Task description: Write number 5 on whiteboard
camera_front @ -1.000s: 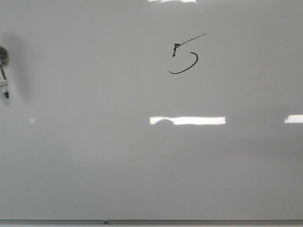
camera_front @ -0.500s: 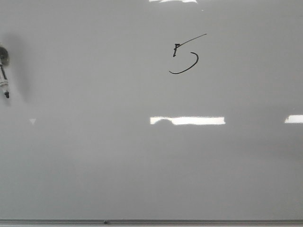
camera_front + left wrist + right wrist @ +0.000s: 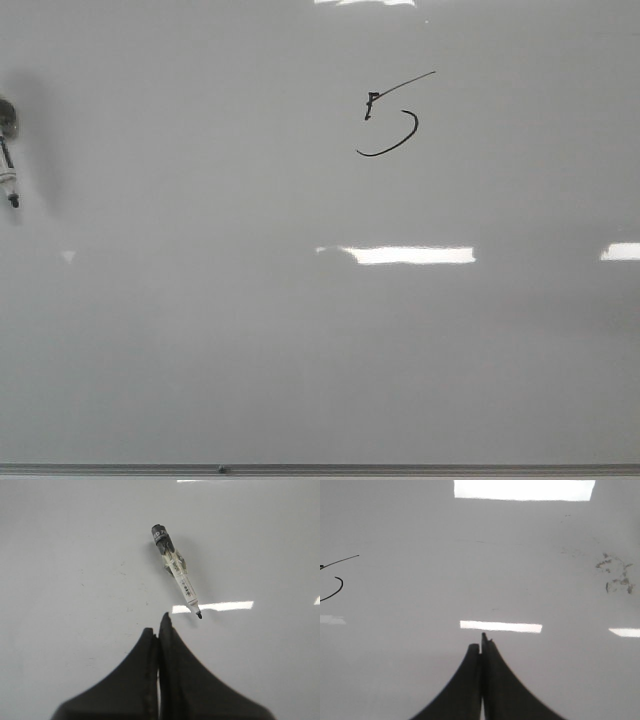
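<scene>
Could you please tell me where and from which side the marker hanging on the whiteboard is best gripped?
Probably around the marker's clear middle barrel, coming straight in from the front with the fingers closing across its width. It hangs flat on the whiteboard, uncapped, so stay off the inked tip and the dark butt end.

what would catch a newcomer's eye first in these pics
The black hand-drawn number 5 stands out on the pale whiteboard, upper middle of the front view. Next comes the uncapped marker hanging near the board's left edge, just ahead of the shut left claw; the right claw is shut and empty too.
</scene>
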`<state>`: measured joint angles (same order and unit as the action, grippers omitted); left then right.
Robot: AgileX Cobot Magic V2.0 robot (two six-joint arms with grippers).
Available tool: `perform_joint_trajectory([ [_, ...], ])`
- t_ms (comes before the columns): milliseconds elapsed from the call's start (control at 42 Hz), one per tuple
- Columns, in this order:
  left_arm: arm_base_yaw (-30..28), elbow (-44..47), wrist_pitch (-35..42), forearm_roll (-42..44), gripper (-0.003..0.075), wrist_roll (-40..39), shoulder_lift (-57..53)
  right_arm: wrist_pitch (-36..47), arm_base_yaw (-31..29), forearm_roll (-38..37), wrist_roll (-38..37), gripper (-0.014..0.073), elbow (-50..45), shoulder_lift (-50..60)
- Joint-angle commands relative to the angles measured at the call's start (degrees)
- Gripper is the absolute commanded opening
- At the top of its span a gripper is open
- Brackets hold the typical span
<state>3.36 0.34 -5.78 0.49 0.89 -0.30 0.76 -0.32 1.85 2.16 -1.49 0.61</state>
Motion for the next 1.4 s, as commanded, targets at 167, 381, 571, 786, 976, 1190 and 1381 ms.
perform_joint_trajectory([
  [167,0.52,0.40,4.67,-0.49,-0.0020,0.02,-0.84,5.05,-0.28,0.15,0.75,-0.0069,0.77,1.07],
  [381,0.52,0.40,4.67,-0.49,-0.0020,0.02,-0.84,5.05,-0.28,0.15,0.75,-0.0069,0.77,1.07],
  [571,0.52,0.40,4.67,-0.49,-0.0020,0.02,-0.84,5.05,-0.28,0.15,0.75,-0.0069,0.77,1.07],
  [786,-0.99,0.40,4.55,-0.49,-0.0020,0.02,-1.00,5.05,-0.28,0.15,0.75,-0.0069,0.77,1.07],
  [976,-1.78,0.40,4.55,-0.49,-0.0020,0.02,-1.00,5.05,-0.28,0.15,0.75,-0.0069,0.77,1.07],
  [1190,-0.16,0.40,4.55,-0.49,-0.0020,0.02,-1.00,5.05,-0.28,0.15,0.75,-0.0069,0.77,1.07],
  [1381,0.19,0.40,4.55,-0.49,-0.0020,0.02,-1.00,5.05,-0.28,0.15,0.75,-0.0069,0.77,1.07],
])
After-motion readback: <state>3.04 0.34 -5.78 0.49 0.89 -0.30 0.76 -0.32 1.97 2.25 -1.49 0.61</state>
